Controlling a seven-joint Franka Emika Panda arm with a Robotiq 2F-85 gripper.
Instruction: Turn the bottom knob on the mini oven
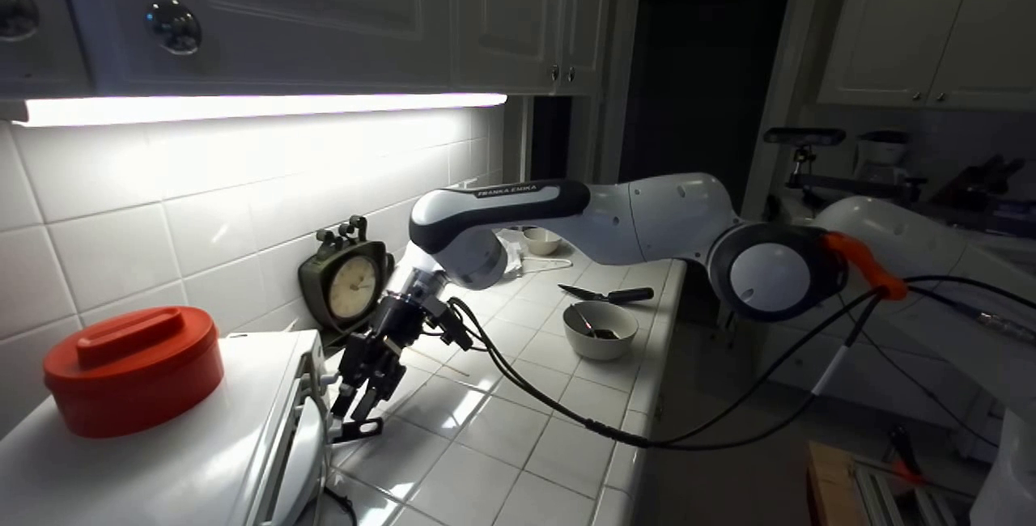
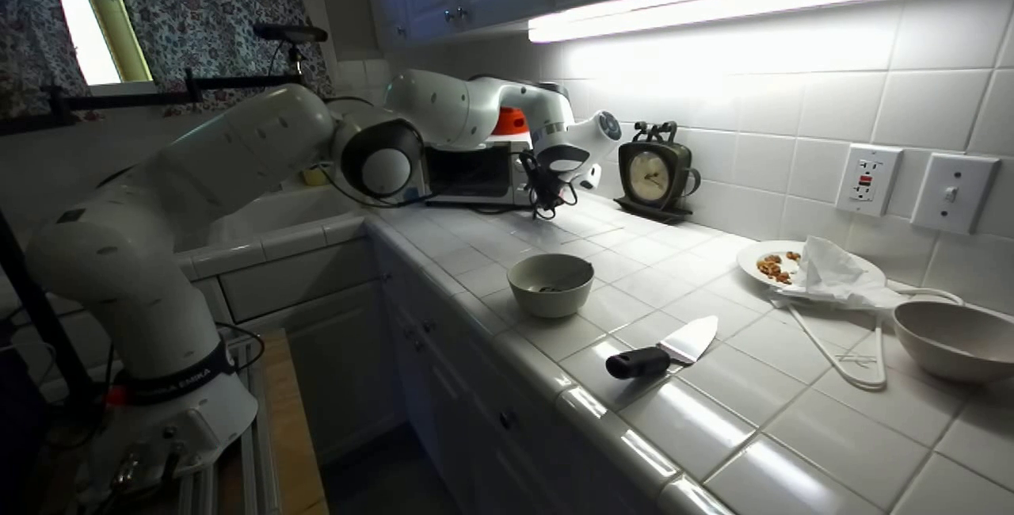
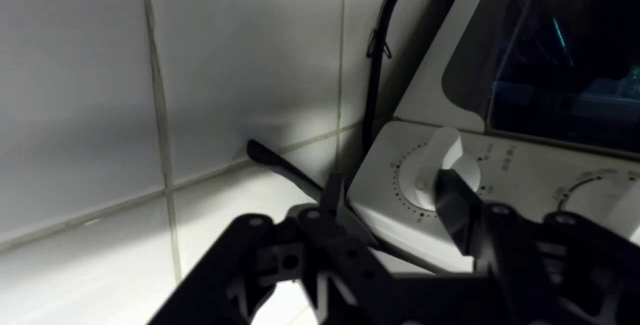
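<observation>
It's a kitchen we're looking at, folks, and a homely one! The bench (image 2: 840,436) and the wall (image 2: 760,119) are both tiled white; cupboards (image 1: 324,16) hang above, and just below them a strip light (image 1: 267,108) blazes away. Now we come to the mini oven (image 1: 235,409), a red lidded pot (image 1: 133,368) sitting right on top! Along the bench we spot a bowl (image 2: 547,303), a broad-bladed server (image 2: 691,341) with a black handle, and a plate (image 2: 746,261) bearing scraps of food (image 2: 775,268). A clock (image 2: 651,178) stands near the wall, and there, in an exterior view, we catch flowered curtains (image 2: 206,16) at a window (image 2: 87,40) and, low down, a drawer front (image 2: 297,281).
</observation>
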